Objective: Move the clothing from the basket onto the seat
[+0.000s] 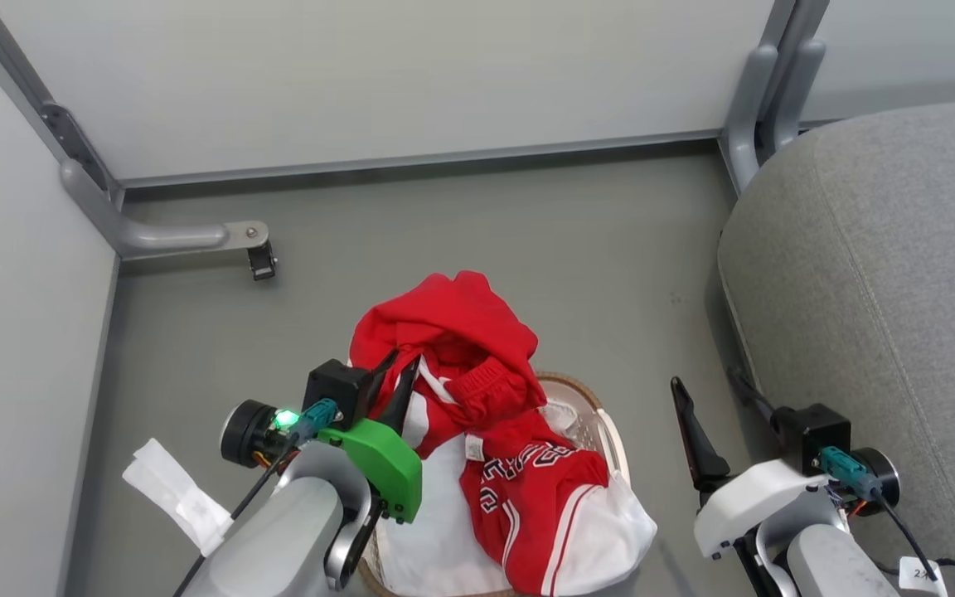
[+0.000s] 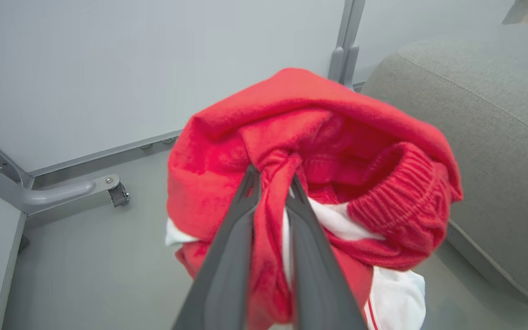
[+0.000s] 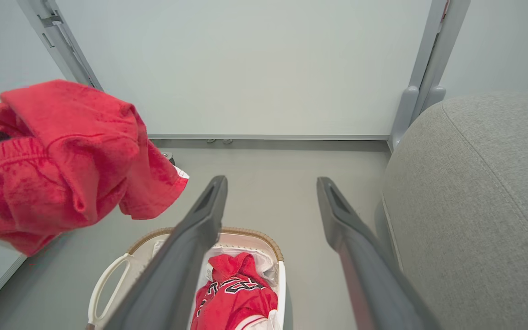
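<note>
Red shorts (image 1: 453, 332): soft, light, floppy; left claw (image 1: 405, 361) clamped on bunched fold above basket (image 3: 245, 230); right claw (image 3: 272, 183) apart, empty.

Jersey (image 1: 540, 497) in basket (image 1: 585, 394); shorts (image 1: 453, 332) above it; seat (image 1: 884, 290) right.

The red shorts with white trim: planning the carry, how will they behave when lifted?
Probably floppy: the red shorts with white trim bunch and droop around the left gripper. Likely light: one narrow pinch holds the whole bundle.

Grey floor (image 1: 486, 215); white partition panel (image 1: 361, 75), 12 o'clock; metal foot (image 1: 171, 236), 10 o'clock; white folded sheet (image 1: 175, 489), 8 o'clock.
</note>
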Controlling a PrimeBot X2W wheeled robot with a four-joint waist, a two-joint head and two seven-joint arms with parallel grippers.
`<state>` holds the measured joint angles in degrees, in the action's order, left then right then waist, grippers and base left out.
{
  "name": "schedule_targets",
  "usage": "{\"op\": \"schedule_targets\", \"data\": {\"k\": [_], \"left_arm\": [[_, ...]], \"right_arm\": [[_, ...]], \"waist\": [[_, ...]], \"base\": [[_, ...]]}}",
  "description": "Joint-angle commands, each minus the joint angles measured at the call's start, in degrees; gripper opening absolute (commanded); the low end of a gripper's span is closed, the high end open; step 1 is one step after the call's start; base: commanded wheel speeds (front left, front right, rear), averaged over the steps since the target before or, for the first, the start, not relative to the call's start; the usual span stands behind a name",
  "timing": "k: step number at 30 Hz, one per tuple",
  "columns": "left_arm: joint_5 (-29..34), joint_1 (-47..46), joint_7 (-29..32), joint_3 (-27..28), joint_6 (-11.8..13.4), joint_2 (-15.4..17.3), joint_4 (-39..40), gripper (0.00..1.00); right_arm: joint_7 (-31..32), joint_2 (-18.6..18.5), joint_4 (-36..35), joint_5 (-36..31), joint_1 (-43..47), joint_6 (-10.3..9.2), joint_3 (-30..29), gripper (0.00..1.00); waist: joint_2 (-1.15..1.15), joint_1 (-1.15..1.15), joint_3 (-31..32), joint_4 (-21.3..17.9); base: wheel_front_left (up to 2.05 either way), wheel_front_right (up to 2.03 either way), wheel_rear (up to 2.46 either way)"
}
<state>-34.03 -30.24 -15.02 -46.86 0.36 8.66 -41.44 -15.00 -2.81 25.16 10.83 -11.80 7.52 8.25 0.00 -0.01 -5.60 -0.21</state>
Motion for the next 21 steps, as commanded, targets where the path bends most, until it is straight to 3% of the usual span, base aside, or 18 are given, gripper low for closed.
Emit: {"op": "schedule_targets", "data": {"k": [1, 6, 21], "left_arm": [[0.9, 1.3, -0.2, 1.5, 0.5, 0.6, 1.7, 0.0], [2.3, 2.4, -0.2, 6.2, 0.8, 0.8, 7.4, 0.0], [7.2, -1.1, -0.2, 18.3, -1.7, -1.3, 20.7, 0.0]], "right_arm": [[-0.3, -0.2, 0.0, 0.1, 1.3, -0.06, 0.4, 1.0], [-0.3, -0.2, 0.1, 0.6, 2.7, -0.06, 1.3, 1.0], [-0.3, -0.2, 1.0, 1.2, 3.4, -0.06, 2.4, 1.0]], "waist": [[0.0, 0.01, 3.4, 1.0], [0.0, 0.01, 4.7, 1.1], [0.0, 0.01, 3.7, 0.8]], "base": [[0.0, 0.0, 0.0], [0.0, 0.0, 0.0], [0.0, 0.0, 0.0]]}}
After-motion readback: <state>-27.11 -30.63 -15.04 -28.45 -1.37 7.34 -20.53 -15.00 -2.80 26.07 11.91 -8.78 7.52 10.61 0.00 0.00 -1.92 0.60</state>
